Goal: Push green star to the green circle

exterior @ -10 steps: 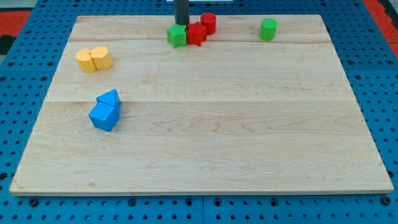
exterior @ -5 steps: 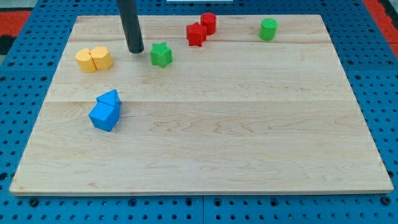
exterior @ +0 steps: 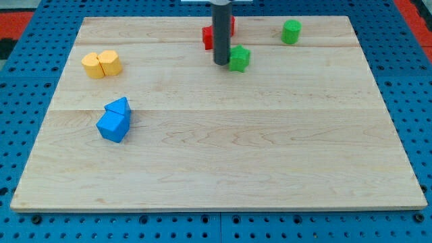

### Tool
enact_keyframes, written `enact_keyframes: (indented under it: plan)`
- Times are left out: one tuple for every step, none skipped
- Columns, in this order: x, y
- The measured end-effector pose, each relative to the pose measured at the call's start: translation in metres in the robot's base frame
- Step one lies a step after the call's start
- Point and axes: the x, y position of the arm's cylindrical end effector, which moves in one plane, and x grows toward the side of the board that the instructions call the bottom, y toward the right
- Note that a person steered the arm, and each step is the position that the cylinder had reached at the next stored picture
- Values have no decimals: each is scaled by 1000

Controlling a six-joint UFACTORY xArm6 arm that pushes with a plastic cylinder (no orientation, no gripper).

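Observation:
The green star (exterior: 239, 58) lies on the wooden board near the view's top, a little right of centre. My tip (exterior: 221, 63) touches the star's left side. The green circle (exterior: 291, 32), a short cylinder, stands up and to the right of the star, near the board's top edge, well apart from it. The rod partly hides the red blocks behind it.
Two red blocks (exterior: 208, 35) sit at the top edge behind the rod. Two yellow blocks (exterior: 102, 64) lie at the upper left. Two blue blocks (exterior: 115, 119) lie at the left, lower down. The board (exterior: 223, 155) rests on a blue pegboard.
The tip has moved right from the star's left and pushed the green star rightward, closer to the green circle. Other blocks have not moved.

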Motion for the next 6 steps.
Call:
enact_keyframes:
  plan:
    - [7,32]
    - [22,58]
    - [25,78]
    - [14,82]
    - [4,83]
    - [-2,90]
